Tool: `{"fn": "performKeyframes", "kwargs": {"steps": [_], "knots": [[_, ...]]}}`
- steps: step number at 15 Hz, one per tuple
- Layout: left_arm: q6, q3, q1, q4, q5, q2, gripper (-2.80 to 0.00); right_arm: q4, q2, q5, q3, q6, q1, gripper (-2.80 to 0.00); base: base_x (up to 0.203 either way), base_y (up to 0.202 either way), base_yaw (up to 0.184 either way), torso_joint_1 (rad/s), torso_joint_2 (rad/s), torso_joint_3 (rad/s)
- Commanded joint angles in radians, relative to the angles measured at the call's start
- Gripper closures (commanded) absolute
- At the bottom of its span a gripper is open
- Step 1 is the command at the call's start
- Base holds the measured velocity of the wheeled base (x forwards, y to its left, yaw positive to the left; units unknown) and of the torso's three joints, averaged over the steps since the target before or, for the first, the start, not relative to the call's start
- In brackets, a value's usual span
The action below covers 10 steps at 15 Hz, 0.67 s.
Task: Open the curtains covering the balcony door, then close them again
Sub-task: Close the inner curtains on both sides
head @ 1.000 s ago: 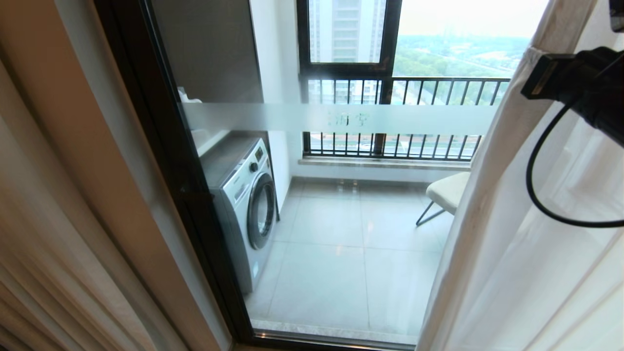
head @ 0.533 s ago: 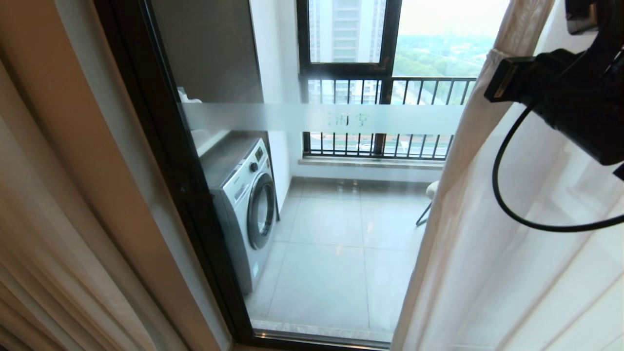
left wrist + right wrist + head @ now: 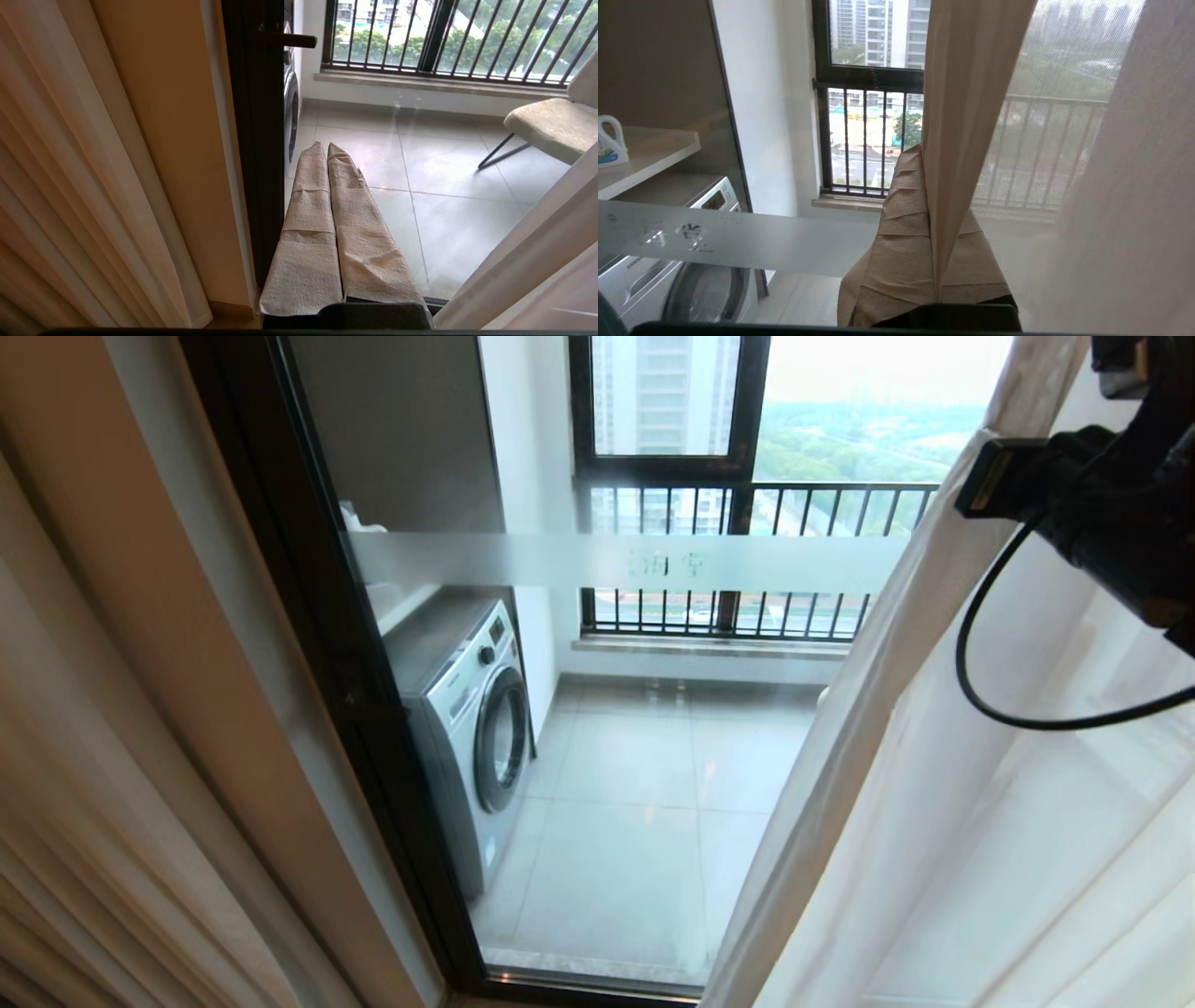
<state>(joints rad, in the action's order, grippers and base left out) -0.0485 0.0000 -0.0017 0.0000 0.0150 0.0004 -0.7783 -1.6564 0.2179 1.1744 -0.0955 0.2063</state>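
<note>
**Robot body: arms and grippers**

Right arm (image 3: 1111, 513): raised high at the head view's upper right. Right gripper (image 3: 931, 219): paper-wrapped fingers pinched onto a fold of sheer curtain (image 3: 962, 116). Left gripper (image 3: 327, 205): parked low, wrapped fingers pressed together, empty.

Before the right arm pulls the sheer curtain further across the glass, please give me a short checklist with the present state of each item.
1. Right gripper shut on the sheer curtain edge: ok, the fabric runs between its padded fingers.
2. Left gripper out of the way: ok, shut, holding nothing, low beside the door frame.
3. Balcony door closed: ok in this part, the striped glass is in place.
4. Cable free of the fabric: cannot tell, it loops in front of the sheer.
5. Curtain rail above: cannot tell, out of view.
</note>
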Motion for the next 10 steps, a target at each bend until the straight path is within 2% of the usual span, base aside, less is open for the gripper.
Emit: {"fn": "performKeyframes", "kwargs": {"steps": [1, 8, 9, 10], "knots": [[-0.001, 0.000, 0.000, 0.000, 0.000, 0.000, 0.00, -0.021, -0.011, 0.000, 0.050, -0.001, -0.041, 0.00, 0.000, 0.000, 0.000, 0.000, 0.00, 0.000], [-0.001, 0.000, 0.000, 0.000, 0.000, 0.000, 0.00, -0.026, -0.012, 0.000, 0.065, -0.032, -0.070, 0.00, 0.000, 0.000, 0.000, 0.000, 0.00, 0.000], [-0.001, 0.000, 0.000, 0.000, 0.000, 0.000, 0.00, -0.026, -0.006, -0.001, 0.058, -0.032, -0.071, -2.80, 0.000, 0.000, 0.000, 0.000, 0.00, 0.000], [-0.001, 0.000, 0.000, 0.000, 0.000, 0.000, 0.00, -0.026, 0.002, -0.002, 0.054, -0.032, -0.073, -2.80, 0.000, 0.000, 0.000, 0.000, 0.00, 0.000]]}}
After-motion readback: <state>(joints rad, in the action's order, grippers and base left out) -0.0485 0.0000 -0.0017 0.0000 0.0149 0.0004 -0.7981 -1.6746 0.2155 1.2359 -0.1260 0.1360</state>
